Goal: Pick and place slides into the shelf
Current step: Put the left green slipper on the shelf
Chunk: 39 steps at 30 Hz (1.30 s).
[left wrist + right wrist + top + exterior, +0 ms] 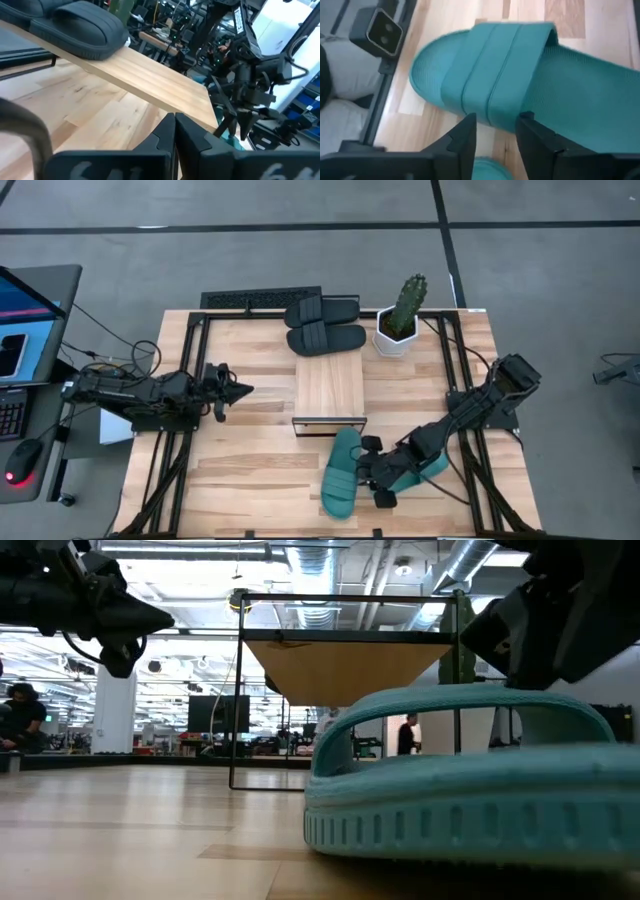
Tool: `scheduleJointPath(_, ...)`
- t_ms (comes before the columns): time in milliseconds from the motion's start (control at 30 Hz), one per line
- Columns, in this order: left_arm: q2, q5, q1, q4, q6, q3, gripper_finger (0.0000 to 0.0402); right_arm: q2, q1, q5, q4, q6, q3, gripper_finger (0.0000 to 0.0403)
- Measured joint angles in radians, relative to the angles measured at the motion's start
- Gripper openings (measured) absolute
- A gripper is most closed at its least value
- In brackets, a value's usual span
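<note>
Teal slide (480, 775) fills the low view's foreground, its toe end cut off. Left of the shelf (330, 385), the left gripper (238, 391) hovers clenched on nothing. Two black slides (325, 323) lie on the shelf's far end, beside a potted cactus (402, 320). Near the shelf's front end, two teal slides rest on the table (240, 470); the second (415, 470) is mostly hidden under the right gripper (375, 480), whose fingers (462, 137) are parted beside the strap.
</note>
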Motion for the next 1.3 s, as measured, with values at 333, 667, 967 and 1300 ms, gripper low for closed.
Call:
scheduleJointPath(333, 0.006, -0.004, -0.048, -0.007, 0.004, 0.000, 0.0000, 0.010, -0.030, 0.000, 0.011, -0.003, 0.001, 0.0185)
scheduleJointPath(667, 0.006, -0.005, -0.086, -0.007, 0.009, 0.000, 0.0000, 0.010, -0.024, -0.008, 0.076, 0.028, 0.001, 0.0212)
scheduleJointPath(967, 0.005, -0.005, -0.128, -0.007, 0.009, 0.000, 0.0000, 0.010, -0.005, 0.000, 0.084, 0.031, 0.001, 0.0206)
scheduleJointPath(1300, 0.005, -0.060, -0.162, -0.007, 0.009, 0.000, 0.0000, 0.009, -0.034, 0.023, 0.076, 0.032, 0.000, 0.0212)
